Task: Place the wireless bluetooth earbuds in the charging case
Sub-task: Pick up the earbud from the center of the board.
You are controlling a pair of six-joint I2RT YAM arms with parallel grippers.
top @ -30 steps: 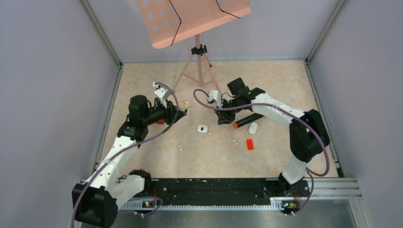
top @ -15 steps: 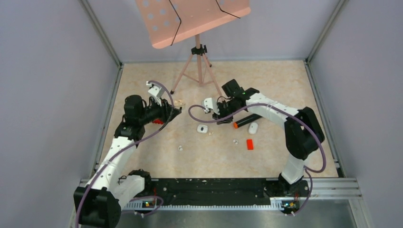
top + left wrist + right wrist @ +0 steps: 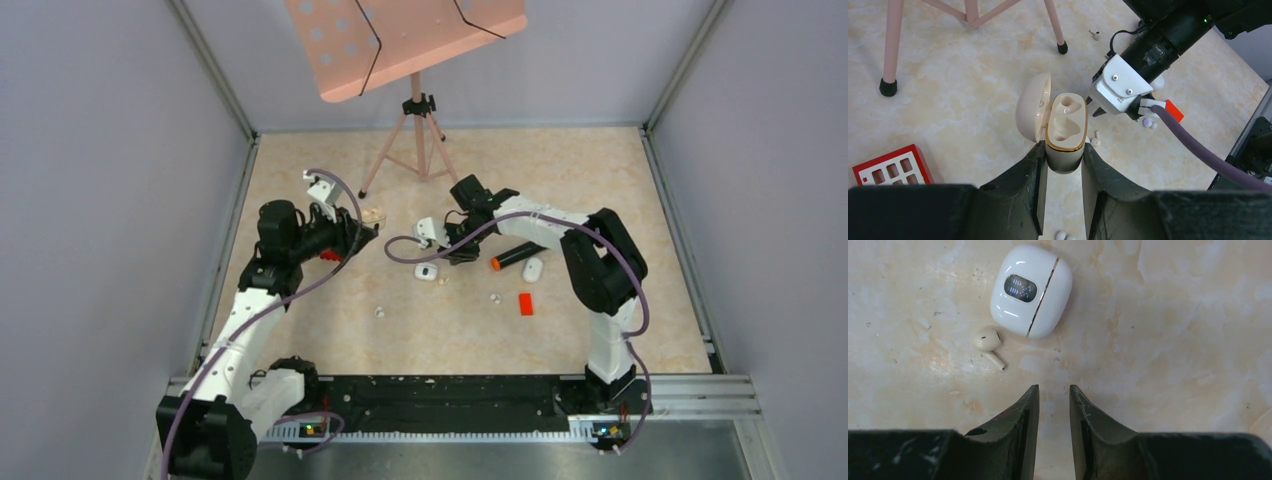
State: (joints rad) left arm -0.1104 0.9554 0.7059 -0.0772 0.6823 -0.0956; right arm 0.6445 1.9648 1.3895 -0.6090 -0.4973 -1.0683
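Observation:
My left gripper is shut on a beige charging case with a gold rim. Its lid hangs open to the left and both sockets are empty. From above, that case is held left of centre. My right gripper stands slightly open with nothing between its fingers, just above the table. A white stemmed earbud lies ahead and to its left, beside a closed white case. More earbuds lie loose on the table.
A red block, a black marker with an orange cap and another white case lie to the right. A red tray sits under the left arm. The pink music stand's tripod stands at the back.
The right arm has come down and turned, bringing its gripper close to the white case and earbud. The left arm has drawn slightly left and back with the open case in its grip.

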